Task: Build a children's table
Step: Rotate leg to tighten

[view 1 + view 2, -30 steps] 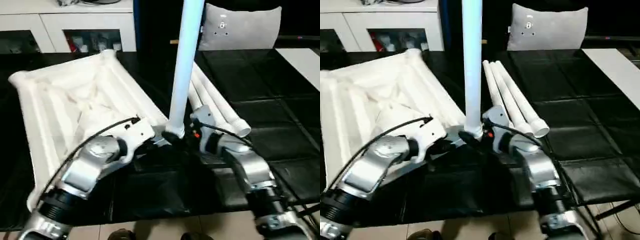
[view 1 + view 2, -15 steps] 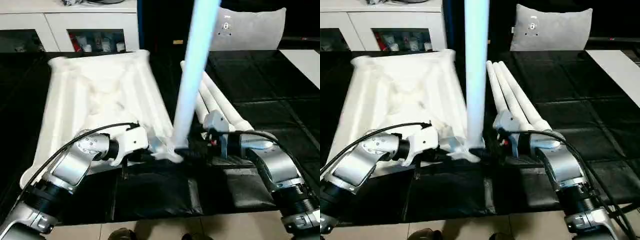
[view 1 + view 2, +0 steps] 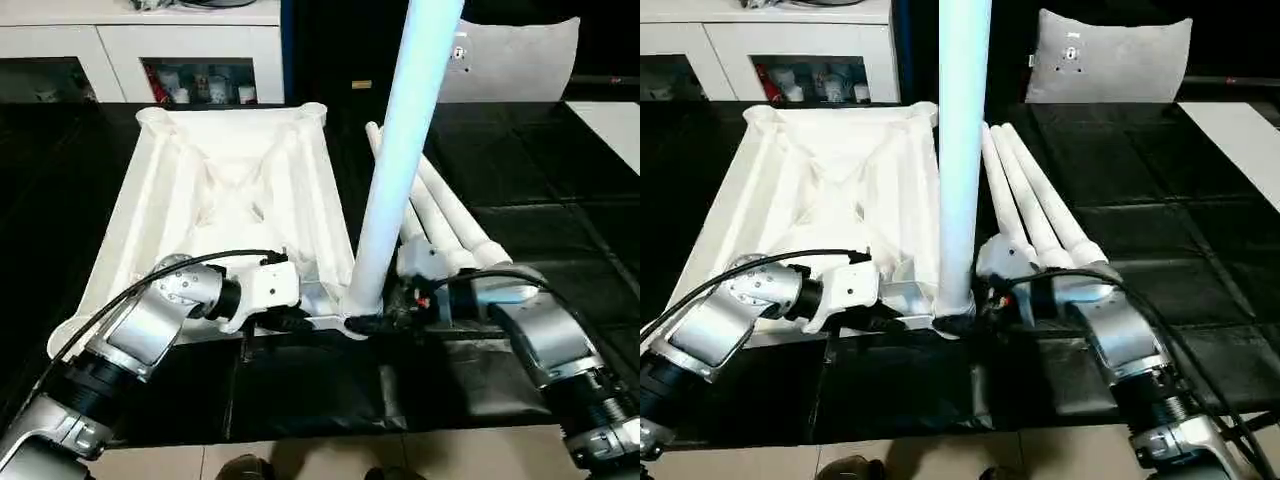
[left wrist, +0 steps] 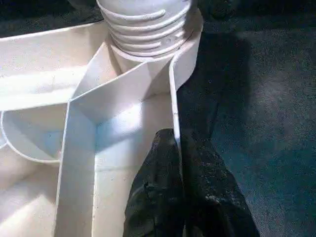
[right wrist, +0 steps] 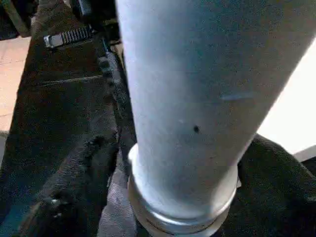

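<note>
— Where the head camera looks down, what do you see?

— The table top [image 3: 225, 205] lies upside down on the black-covered workbench, ribs up. One leg [image 3: 400, 150] stands upright in its near right corner socket [image 3: 352, 322]. Three spare legs [image 3: 440, 215] lie side by side on the bench, just right of the top. Behind stands a white cabinet [image 3: 140, 40] with glass doors, and a grey cushion [image 3: 515, 60] leans at the back right.

— And the arms?

— The left gripper [image 3: 290, 320] reaches in along the near edge of the top, beside the socket. The right gripper [image 3: 385, 320] comes from the other side to the foot of the standing leg.

— From the left wrist?

— Its two black fingers [image 4: 163, 192] are pressed together on the thin rim wall of the top, one on each side. Beyond them the leg's threaded end [image 4: 145, 24] sits in the socket, with some thread showing above it.

— The right wrist?

— The leg [image 5: 192, 98] rises close before the lens with a collar at its base. Black fingers [image 5: 84, 173] stand on either side of it, clasping it low down.
</note>
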Motion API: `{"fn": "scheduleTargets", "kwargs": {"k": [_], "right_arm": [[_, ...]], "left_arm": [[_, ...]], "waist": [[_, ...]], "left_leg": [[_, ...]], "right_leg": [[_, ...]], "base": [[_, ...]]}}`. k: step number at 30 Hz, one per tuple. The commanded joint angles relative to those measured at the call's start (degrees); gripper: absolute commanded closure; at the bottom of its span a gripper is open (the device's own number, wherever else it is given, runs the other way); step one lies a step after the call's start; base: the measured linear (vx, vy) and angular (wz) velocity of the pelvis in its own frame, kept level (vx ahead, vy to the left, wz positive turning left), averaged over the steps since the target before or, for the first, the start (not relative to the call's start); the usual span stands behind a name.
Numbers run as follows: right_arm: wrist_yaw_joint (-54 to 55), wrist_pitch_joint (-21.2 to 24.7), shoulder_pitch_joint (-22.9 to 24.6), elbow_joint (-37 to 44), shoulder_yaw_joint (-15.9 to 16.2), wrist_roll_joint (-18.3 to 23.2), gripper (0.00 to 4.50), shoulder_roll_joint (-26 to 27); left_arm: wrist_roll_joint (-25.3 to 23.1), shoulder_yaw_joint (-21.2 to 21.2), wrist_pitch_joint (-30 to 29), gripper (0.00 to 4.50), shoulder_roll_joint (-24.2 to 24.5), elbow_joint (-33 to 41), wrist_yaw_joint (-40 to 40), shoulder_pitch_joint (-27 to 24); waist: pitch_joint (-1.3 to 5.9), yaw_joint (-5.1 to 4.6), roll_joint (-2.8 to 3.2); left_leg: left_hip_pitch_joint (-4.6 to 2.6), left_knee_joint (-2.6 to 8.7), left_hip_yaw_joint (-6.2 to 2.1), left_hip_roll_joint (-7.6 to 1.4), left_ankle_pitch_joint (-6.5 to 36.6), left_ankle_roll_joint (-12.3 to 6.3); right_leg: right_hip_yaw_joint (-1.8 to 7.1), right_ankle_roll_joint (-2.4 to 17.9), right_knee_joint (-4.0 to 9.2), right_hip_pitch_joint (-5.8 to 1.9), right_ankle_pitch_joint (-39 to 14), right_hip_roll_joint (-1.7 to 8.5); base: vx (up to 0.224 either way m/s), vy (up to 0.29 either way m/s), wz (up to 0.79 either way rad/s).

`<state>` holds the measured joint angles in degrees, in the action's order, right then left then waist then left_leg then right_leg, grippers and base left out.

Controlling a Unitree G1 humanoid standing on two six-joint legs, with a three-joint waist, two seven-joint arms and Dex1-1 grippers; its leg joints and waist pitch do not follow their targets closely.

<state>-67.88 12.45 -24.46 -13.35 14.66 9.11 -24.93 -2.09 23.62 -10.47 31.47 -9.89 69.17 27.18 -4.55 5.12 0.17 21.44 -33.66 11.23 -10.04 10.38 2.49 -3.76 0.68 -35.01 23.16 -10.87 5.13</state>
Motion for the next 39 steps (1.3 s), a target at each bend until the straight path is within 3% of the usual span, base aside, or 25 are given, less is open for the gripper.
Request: {"fn": "scheduleTargets", "kwargs": {"k": [1, 9, 13, 18, 20, 21, 23, 25, 27, 28, 30, 31, 32, 33, 39], "right_arm": [[-0.62, -0.08, -0.52, -0.12, 0.23, 0.01, 1.00, -0.28], [-1.56, 0.35, -0.27, -0.43, 0.08, 1.83, 1.65, 0.40], [-1.76, 1.75, 0.39, -0.16, -0.39, 3.43, 1.71, 1.53], [3.65, 4.92, 2.05, 1.04, 0.07, 2.88, 1.79, 4.88], [10.59, 6.61, 2.07, 0.17, 0.03, 1.06, 1.80, 8.60], [12.77, 7.06, 2.11, -0.08, -0.10, 0.63, 1.80, 9.84], [18.27, 8.69, 1.76, -0.93, -0.63, -0.11, 1.80, 13.50], [21.05, 9.65, 1.32, -1.64, -1.07, -0.50, 1.80, 15.32], [30.14, 12.97, -0.44, -4.81, -2.95, -1.86, 1.80, 20.54], [32.35, 12.96, -1.02, -5.92, -2.95, -2.65, 1.80, 21.92], [32.98, 12.43, -1.15, -6.24, -2.82, -3.17, 1.80, 22.46], [33.15, 11.86, -1.14, -6.29, -2.73, -3.53, 1.80, 22.60], [33.19, 11.43, -1.14, -6.47, -2.93, -3.36, 1.24, 22.91], [33.44, 10.81, -1.11, -6.57, -3.38, -3.16, 1.24, 23.12], [31.40, 8.66, 0.09, -4.10, -5.01, -2.82, 0.65, 20.92]], "left_arm": [[-0.79, 1.83, 1.60, 4.50, 0.57, 0.66, 1.96, 0.65], [-0.25, 1.53, 2.41, 4.50, 0.72, 0.00, 2.17, 0.44], [0.27, 1.14, 1.67, 4.50, 0.78, 0.62, 2.41, -0.33], [1.07, -0.39, -4.12, 4.50, -0.58, 4.03, -1.28, -2.44], [1.44, -1.98, -9.65, 4.50, -3.45, 6.76, -6.31, -3.66], [1.54, -2.45, -11.43, 4.50, -4.39, 7.75, -7.91, -4.09], [1.41, -3.89, -16.98, 4.50, -7.99, 10.12, -13.23, -4.96], [1.23, -4.29, -19.42, 4.50, -9.73, 10.97, -15.46, -5.18], [-0.56, -4.32, -24.24, 4.50, -14.48, 13.01, -21.06, -5.65], [-1.12, -4.13, -25.69, 4.50, -16.89, 13.62, -23.47, -5.71], [-1.29, -3.98, -26.51, 4.50, -17.98, 14.05, -24.55, -5.75], [-1.41, -3.77, -26.82, 4.50, -18.28, 14.33, -24.86, -5.73], [-1.69, -3.42, -26.99, 4.50, -18.57, 14.58, -25.32, -5.67], [-1.84, -3.24, -26.95, 4.50, -18.67, 14.68, -25.58, -5.55], [-3.26, -4.12, -24.84, 4.50, -15.89, 14.01, -25.19, -4.98]], "waist": [[3.89, -0.33, 0.22], [4.04, -0.33, 0.23], [4.03, -0.27, 0.30], [3.73, -0.49, 0.43], [3.45, -0.84, 0.45], [3.40, -1.16, 0.60], [3.35, -2.14, 0.33], [3.24, -2.59, 0.39], [3.20, -3.40, 0.10], [3.20, -3.54, 0.16], [3.32, -3.38, 0.16], [3.19, -3.39, -0.20], [3.27, -3.23, 0.01], [3.24, -3.14, -0.24], [3.24, -2.89, 0.08]], "left_leg": [[-1.03, 3.99, -1.43, -3.38, 11.32, -2.39], [-1.02, 3.87, -1.37, -3.34, 10.18, -2.59], [-0.91, 3.82, -1.36, -3.32, 9.88, -3.03], [-1.03, 4.23, -1.50, -3.40, 12.87, -1.42], [-0.91, 4.54, -1.63, -3.27, 14.84, -0.35], [-1.18, 4.61, -1.69, -3.35, 16.53, 0.89], [-1.19, 4.67, -2.00, -3.20, 18.46, 1.72], [-1.19, 4.72, -2.03, -3.16, 18.96, 1.84], [-0.74, 4.76, -2.22, -3.04, 18.36, 1.58], [-0.89, 4.66, -2.26, -2.89, 19.10, 1.62], [-1.32, 4.40, -2.10, -2.91, 19.05, 1.21], [-1.23, 4.45, -2.04, -2.90, 19.04, 0.86], [-1.06, 4.49, -2.07, -2.85, 18.52, 0.44], [-1.01, 4.53, -2.00, -2.92, 18.09, 0.12], [-0.91, 4.67, -1.96, -2.95, 17.70, -0.23]], "right_leg": [[2.95, 14.90, 3.67, -2.75, -7.80, 3.48], [2.95, 14.95, 3.49, -2.77, -6.60, 3.44], [2.91, 15.30, 3.44, -2.85, -6.12, 3.45], [2.95, 14.62, 3.85, -2.70, -10.08, 3.49], [2.93, 13.76, 4.16, -2.77, -13.94, 3.48], [3.02, 13.17, 4.34, -2.57, -16.74, 3.61], [2.96, 11.21, 4.88, -2.50, -21.86, 3.66], [2.96, 11.00, 5.06, -2.35, -22.68, 3.59], [2.85, 10.44, 5.20, -2.40, -23.37, 3.52], [2.68, 9.58, 5.49, -2.27, -25.71, 3.54], [2.92, 9.15, 5.81, -1.87, -25.30, 3.58], [2.94, 9.04, 5.92, -1.80, -25.09, 3.45], [2.92, 8.87, 5.77, -1.98, -24.41, 3.46], [2.94, 8.80, 5.79, -1.88, -23.36, 3.36], [2.96, 9.50, 5.40, -1.99, -19.41, 3.25]], "base": [[0.000, 0.000, 0.00], [0.000, 0.000, 0.00], [0.000, 0.000, 0.00], [0.000, 0.000, 0.00], [0.000, 0.000, 0.00], [0.000, 0.000, 0.00], [0.000, 0.000, 0.00], [0.000, 0.000, 0.00], [0.000, 0.000, 0.00], [0.000, 0.000, 0.00], [0.000, 0.000, 0.00], [0.000, 0.000, 0.00], [0.000, 0.000, 0.00], [0.000, 0.000, 0.00], [0.000, 0.000, 0.00]]}}
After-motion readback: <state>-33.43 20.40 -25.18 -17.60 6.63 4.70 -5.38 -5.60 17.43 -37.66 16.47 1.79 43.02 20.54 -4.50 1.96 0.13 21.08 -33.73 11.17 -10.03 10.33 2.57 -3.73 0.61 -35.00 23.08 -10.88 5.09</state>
